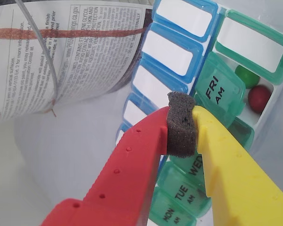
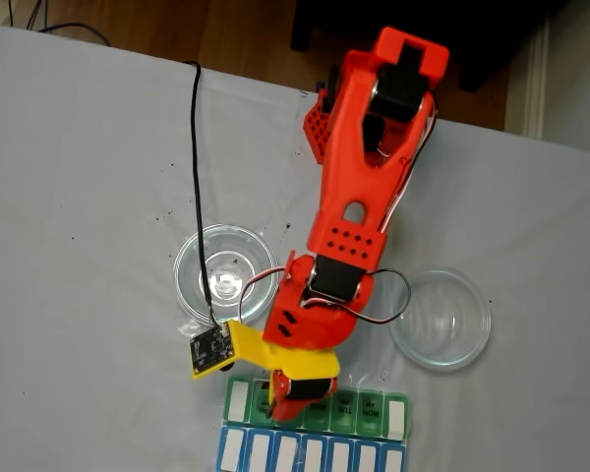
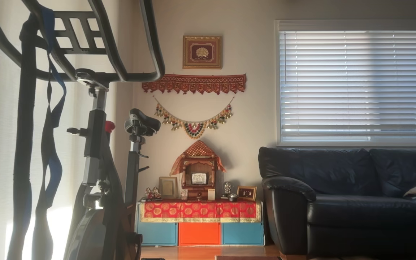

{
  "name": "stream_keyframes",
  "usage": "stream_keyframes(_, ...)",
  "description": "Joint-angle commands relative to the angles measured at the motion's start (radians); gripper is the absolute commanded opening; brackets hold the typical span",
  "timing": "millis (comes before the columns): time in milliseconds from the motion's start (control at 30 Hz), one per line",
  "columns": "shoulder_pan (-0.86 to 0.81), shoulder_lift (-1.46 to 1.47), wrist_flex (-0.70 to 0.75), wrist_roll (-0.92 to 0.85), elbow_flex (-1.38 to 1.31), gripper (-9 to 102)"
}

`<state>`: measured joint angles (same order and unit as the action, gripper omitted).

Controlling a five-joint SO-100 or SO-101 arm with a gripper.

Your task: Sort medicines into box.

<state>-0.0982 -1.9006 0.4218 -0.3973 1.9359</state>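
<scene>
Foam-padded, my gripper (image 1: 181,123) is pressing together over the box (image 1: 236,101); 1 red ball (image 1: 259,98) and 1 green ball (image 1: 247,75) are lying inside.

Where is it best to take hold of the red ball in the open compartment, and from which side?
Probably from above, one finger on each side of the red ball: it lies beside a green ball between compartment walls, so only its top is free. The end effector is closed on foam now.

Beyond the jaws, one green ball (image 1: 247,75) and one red ball (image 1: 259,98) share an open compartment. Two glass dishes (image 2: 225,271) flank the arm; two organizer rows (image 2: 315,405) lie below.
</scene>
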Motion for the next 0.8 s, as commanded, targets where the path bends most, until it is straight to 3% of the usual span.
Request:
stream_keyframes(0,0.003,-0.018,-0.061,-0.043,-0.005,1)
stream_keyframes(600,-0.014,-0.084,-0.133,-0.181,0.161,1)
stream_keyframes(767,-0.005,-0.077,-0.086,-0.193,0.160,1)
